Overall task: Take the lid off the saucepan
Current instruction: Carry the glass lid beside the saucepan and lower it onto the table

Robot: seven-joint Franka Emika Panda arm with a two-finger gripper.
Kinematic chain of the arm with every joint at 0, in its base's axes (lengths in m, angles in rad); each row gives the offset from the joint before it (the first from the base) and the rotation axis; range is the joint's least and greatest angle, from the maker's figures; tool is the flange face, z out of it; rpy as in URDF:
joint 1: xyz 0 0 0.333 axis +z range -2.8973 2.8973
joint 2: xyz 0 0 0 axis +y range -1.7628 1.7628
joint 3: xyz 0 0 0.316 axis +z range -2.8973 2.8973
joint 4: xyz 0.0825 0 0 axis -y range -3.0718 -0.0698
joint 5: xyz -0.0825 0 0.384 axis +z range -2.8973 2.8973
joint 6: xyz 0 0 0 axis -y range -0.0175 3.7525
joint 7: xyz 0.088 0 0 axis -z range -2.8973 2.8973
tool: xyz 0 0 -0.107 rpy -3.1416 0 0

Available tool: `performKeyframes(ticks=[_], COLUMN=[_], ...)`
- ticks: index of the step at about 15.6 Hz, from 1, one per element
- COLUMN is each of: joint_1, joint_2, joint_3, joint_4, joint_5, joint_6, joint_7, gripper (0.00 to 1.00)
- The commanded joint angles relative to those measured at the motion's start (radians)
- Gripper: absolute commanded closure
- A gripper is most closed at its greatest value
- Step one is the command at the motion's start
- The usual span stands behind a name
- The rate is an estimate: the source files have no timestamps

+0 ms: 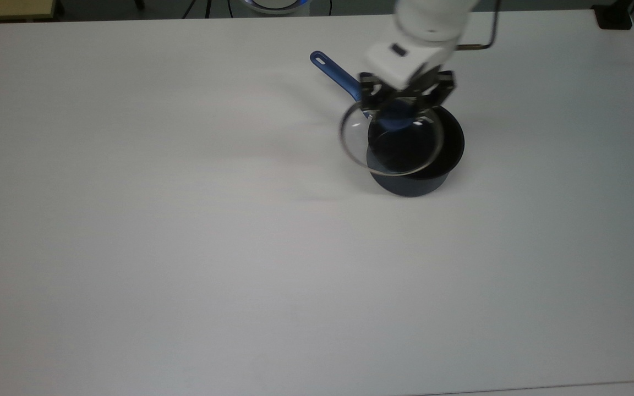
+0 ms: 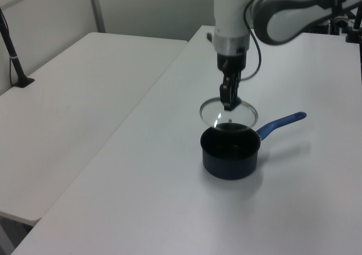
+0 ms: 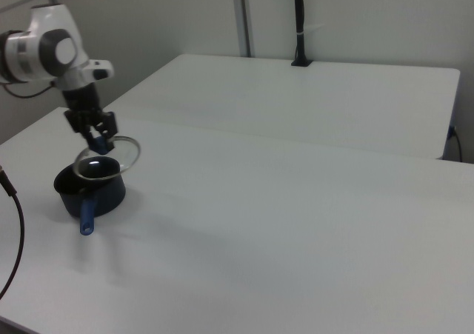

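The gripper point(image 1: 399, 113) has its two black fingers closed on the blue centre knob of the lid point(image 1: 391, 144), holding the clear glass disc in the air above the saucepan point(image 1: 419, 165). In the left view the lid point(image 2: 228, 114) hangs tilted, with a visible gap between its steel rim and the pot's open mouth point(image 2: 231, 153). In the top view the disc sits offset toward the top view's left, overlapping only part of the black interior. The saucepan stands on the white tabletop point(image 1: 185, 220), its bright-blue handle point(image 1: 336, 72) pointing to the top view's upper left. In the right view the lid point(image 3: 111, 156) seems slightly tilted
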Motion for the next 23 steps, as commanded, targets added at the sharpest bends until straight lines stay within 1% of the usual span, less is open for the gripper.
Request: performKeyframes(ticks=[1,4,7,9,10,12,16,18,22,23], joint_1=[-0.13,-0.227,-0.279,-0.293,-0.301,-0.304,-0.312,-0.312,-0.312,-0.312], joint_2=[-0.022,-0.017,-0.019,-0.023,-0.025,-0.025,0.001,0.015,0.029,0.032], joint_3=[-0.001,-0.001,-0.002,-0.001,-0.001,-0.001,-0.002,-0.002,-0.002,-0.002], joint_4=[-0.012,-0.024,-0.093,-0.163,-0.193,-0.231,-0.245,-0.245,-0.244,-0.241], joint_5=[-0.001,-0.001,-0.01,-0.022,-0.039,-0.057,-0.071,-0.08,-0.082,-0.085], joint_6=[-0.018,-0.016,0.025,0.082,0.097,0.118,0.157,0.16,0.16,0.16], joint_7=[-0.133,-0.223,-0.281,-0.283,-0.283,-0.283,-0.281,-0.272,-0.269,-0.269], gripper=[0.73,0.73,0.73,0.73,0.73,0.73,0.73,0.71,0.54,0.54])
